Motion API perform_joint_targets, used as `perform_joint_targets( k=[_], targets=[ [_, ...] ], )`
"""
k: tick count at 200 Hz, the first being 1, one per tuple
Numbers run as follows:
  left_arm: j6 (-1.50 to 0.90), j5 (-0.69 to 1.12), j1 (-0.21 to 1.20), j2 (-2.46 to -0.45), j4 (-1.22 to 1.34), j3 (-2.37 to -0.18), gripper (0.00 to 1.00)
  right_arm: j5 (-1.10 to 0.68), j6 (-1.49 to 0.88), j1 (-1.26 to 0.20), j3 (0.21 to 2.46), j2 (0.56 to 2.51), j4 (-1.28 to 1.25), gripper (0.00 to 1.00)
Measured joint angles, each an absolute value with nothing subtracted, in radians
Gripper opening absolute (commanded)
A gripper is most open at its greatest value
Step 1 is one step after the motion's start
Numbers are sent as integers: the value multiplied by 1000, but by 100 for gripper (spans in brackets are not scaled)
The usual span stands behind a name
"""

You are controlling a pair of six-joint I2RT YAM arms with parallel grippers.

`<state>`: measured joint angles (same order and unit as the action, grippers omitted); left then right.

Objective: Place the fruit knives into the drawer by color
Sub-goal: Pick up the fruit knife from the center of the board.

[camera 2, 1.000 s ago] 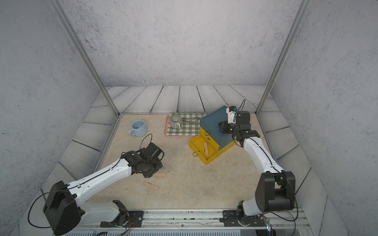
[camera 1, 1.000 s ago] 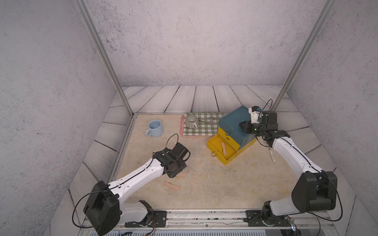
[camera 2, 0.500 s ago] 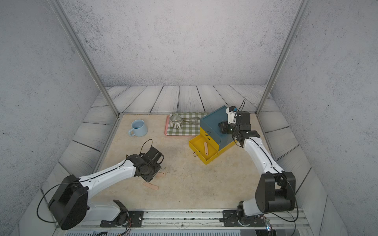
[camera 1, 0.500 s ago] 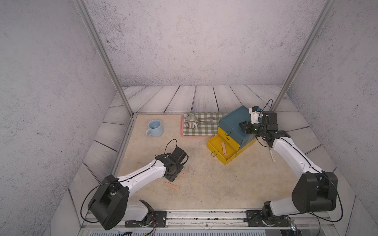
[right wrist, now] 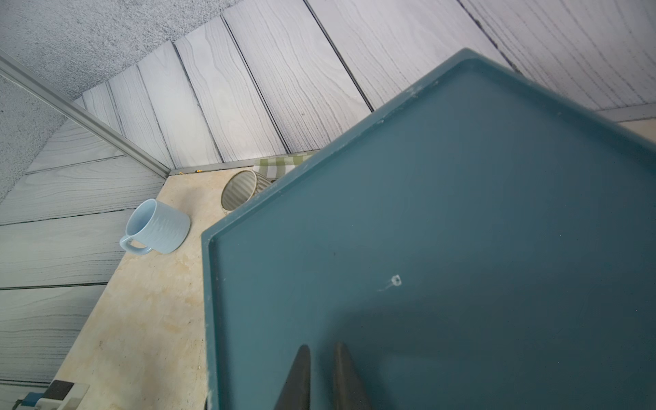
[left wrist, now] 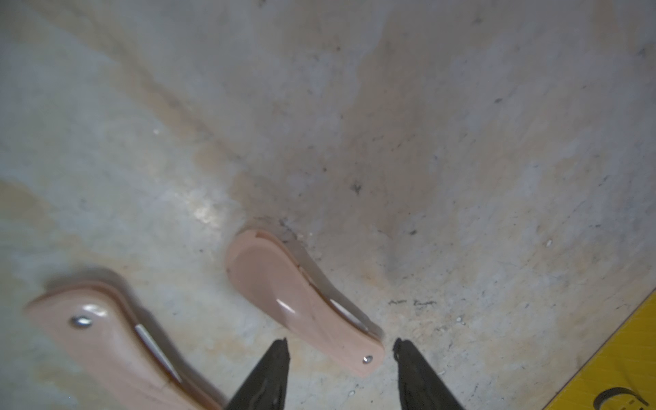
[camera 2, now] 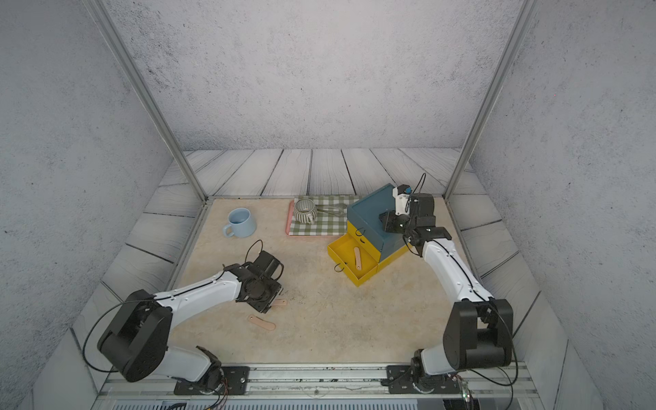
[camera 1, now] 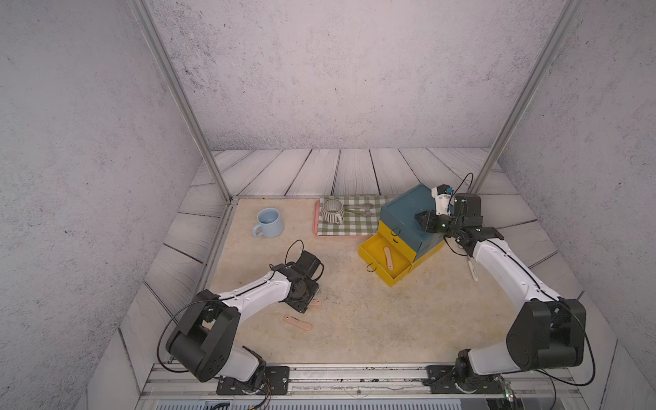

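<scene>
In both top views, the left arm has dropped since a second ago. It now sits low over a salmon-pink fruit knife (camera 1: 317, 302) (camera 2: 280, 302), left of the middle. A second pink knife (camera 1: 297, 323) (camera 2: 261, 323) lies just beside it, nearer the front edge, and a third (camera 1: 388, 257) (camera 2: 357, 257) rests in the pulled-out bottom drawer (camera 1: 369, 245). The drawer chest (camera 1: 401, 213) (camera 2: 369, 209) stands toward the back right corner, and the right arm has not shifted from its top. You are likely at the pickup of the next pink knife, bound for that same drawer. A white knife also shows, right of the chest.

Left wrist view: your left jaws are released and stand astride the rivet end of the near knife (left wrist: 301, 301), with a gap on each side and nothing grasped. The second knife (left wrist: 117, 348) lies apart from them. A yellow drawer front with its black ring pull (left wrist: 617, 397) shows in one corner.

Right wrist view: your right jaws are almost together, grasping nothing, over the chest's teal top (right wrist: 461, 213).

No brand, label or writing can be read in any view.
</scene>
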<state>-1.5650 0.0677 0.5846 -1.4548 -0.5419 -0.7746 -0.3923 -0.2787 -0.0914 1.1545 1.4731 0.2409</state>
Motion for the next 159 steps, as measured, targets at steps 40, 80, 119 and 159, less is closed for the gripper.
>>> perform_joint_targets(
  k=[40,80,119,159],
  targets=[
    [-1576,67,584,-1460,-543,-775,50,-392,-279,-91,1155,1473,241,16],
    [-1585,63,581,-1475,-544,-775,46,-392,-279,-91,1155,1473,241,16],
    [-1602,65,575,-1515,-536,-773,35,-392,-279,-91,1155,1473,241,16],
    [-1605,72,569,-1520,-532,-773,23,-392,-279,-91,1155,1473,241,16]
  ],
)
